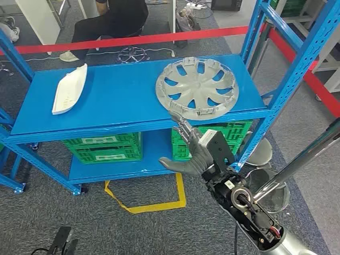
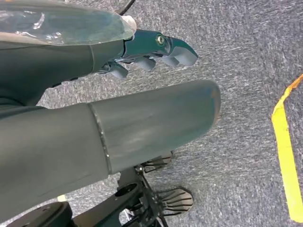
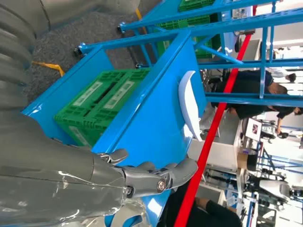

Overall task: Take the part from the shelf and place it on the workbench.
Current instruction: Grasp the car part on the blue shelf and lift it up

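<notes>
Looking down from the head view, a blue metal shelf (image 1: 120, 101) stood across the upper half of the scene. A silver wheel cover (image 1: 197, 87), the part to be taken, lay flat on the top board at about one o'clock, near the board's front edge. A white curved panel (image 1: 70, 87) rested on the same board at ten o'clock, well apart from the wheel cover. Green crates (image 1: 105, 147) sat on the lower board. The right hand (image 1: 188, 151) reached up from five o'clock with fingers spread and holding nothing, its fingertips just below the wheel cover's near rim at the shelf's front edge; contact could not be told. Yellow tape (image 1: 160, 204) marked the grey carpet below. A seated person (image 1: 114, 21) in dark clothes was behind a red barrier strip at twelve o'clock.

From the left wrist view, the left hand (image 2: 150, 52) hung over grey carpet, its dark fingers stretched out with nothing between them.

From the right wrist view, the right hand's fingers (image 3: 157, 177) stretched out apart, empty, beside the blue board, with the white panel and green crates beyond.
</notes>
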You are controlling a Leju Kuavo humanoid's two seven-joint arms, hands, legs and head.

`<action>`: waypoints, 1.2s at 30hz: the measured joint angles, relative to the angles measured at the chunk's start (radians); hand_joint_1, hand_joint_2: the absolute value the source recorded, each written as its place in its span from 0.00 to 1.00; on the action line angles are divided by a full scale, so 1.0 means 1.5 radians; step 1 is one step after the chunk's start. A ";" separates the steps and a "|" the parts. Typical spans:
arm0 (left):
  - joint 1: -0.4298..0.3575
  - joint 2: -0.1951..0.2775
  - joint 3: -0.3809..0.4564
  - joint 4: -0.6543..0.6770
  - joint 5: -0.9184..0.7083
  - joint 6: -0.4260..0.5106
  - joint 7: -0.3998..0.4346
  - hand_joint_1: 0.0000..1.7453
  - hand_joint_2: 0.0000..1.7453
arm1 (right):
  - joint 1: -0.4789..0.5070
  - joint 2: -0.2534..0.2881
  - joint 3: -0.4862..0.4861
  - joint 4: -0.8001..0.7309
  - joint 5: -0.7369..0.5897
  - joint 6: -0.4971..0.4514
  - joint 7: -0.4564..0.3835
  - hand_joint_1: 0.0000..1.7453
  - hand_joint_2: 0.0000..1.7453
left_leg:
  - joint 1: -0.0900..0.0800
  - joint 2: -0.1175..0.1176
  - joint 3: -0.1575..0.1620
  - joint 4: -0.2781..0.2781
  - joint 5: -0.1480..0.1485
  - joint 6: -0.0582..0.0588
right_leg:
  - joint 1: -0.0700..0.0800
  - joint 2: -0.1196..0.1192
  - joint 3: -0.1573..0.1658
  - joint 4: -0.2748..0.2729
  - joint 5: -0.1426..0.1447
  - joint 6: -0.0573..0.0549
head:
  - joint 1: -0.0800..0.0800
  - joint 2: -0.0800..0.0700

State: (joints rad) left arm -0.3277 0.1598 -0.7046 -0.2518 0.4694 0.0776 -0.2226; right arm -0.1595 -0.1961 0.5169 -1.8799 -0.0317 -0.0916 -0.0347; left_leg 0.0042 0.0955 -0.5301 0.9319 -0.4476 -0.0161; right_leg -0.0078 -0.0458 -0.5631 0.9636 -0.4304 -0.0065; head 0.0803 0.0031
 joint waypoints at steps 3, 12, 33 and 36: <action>0.004 0.006 0.000 0.000 0.008 -0.002 -0.003 0.00 0.00 | -0.015 0.000 0.002 0.003 -0.004 0.008 0.005 0.00 1.00 | 0.000 0.000 0.000 0.000 0.000 0.000 | 0.000 0.000 0.000 0.000 0.000 0.000 | 0.000 0.000; 0.016 0.022 0.000 0.000 0.017 -0.004 -0.007 0.00 0.00 | -0.045 0.000 0.012 0.017 -0.018 0.013 0.006 0.00 1.00 | 0.000 0.000 0.000 0.000 0.000 0.000 | 0.000 -0.001 0.000 0.000 0.000 0.000 | 0.000 0.000; 0.020 0.019 0.007 0.000 0.014 0.009 -0.003 0.00 0.00 | -0.103 0.002 0.020 0.055 -0.020 -0.088 -0.075 0.00 1.00 | -0.002 -0.009 0.014 -0.020 0.008 0.008 | -0.003 0.007 0.022 -0.028 0.007 0.009 | 0.003 0.000; 0.019 0.020 0.006 0.000 0.012 0.008 -0.002 0.00 0.00 | -0.103 0.002 0.019 0.052 -0.028 -0.092 -0.078 0.00 1.00 | -0.005 -0.010 0.014 -0.022 0.007 0.016 | -0.007 0.005 0.025 -0.035 0.011 0.015 | 0.001 0.000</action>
State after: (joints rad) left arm -0.2994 0.1893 -0.6950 -0.2518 0.4879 0.0893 -0.2256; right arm -0.3146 -0.1934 0.5459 -1.8026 -0.0738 -0.2292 -0.1513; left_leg -0.0034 0.0803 -0.5089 0.8989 -0.4366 0.0076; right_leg -0.0177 -0.0379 -0.5258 0.9112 -0.4136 0.0160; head 0.0823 0.0031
